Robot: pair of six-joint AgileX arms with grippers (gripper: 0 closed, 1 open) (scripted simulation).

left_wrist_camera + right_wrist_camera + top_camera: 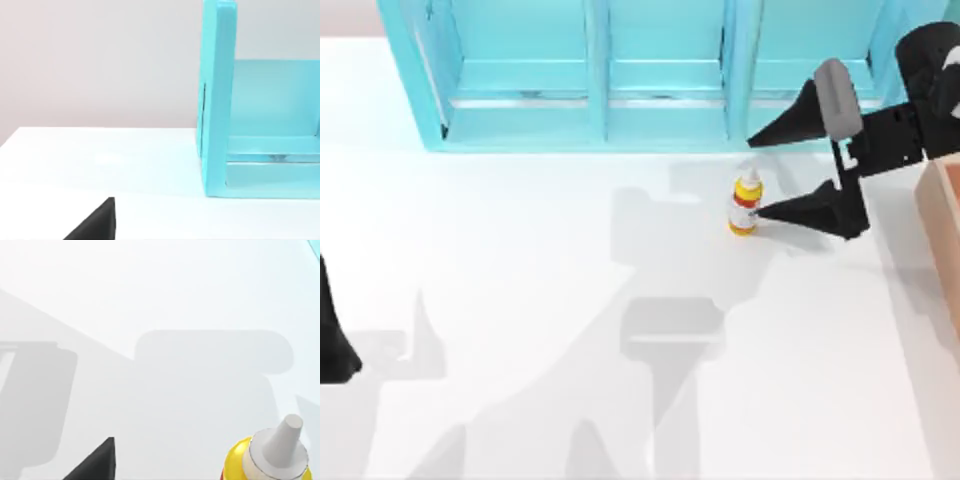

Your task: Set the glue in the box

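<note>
The glue [745, 203] stands upright on the white table, just in front of the turquoise shelf unit. It is a small yellow bottle with a white nozzle, a white label and an orange base. My right gripper [756, 176] is open and reaches in from the right, level with the bottle. One black finger [805, 208] points at the bottle's side and the other is nearer the shelf. In the right wrist view the glue [267, 456] is close by, with one finger [95, 462] beside it. The tan box [942, 215] sits at the table's right edge.
The turquoise shelf unit [620, 70] with three bays spans the back of the table, and its end wall [217, 100] appears in the left wrist view. My left gripper [332, 345] is parked at the left edge, one finger [95, 222] visible.
</note>
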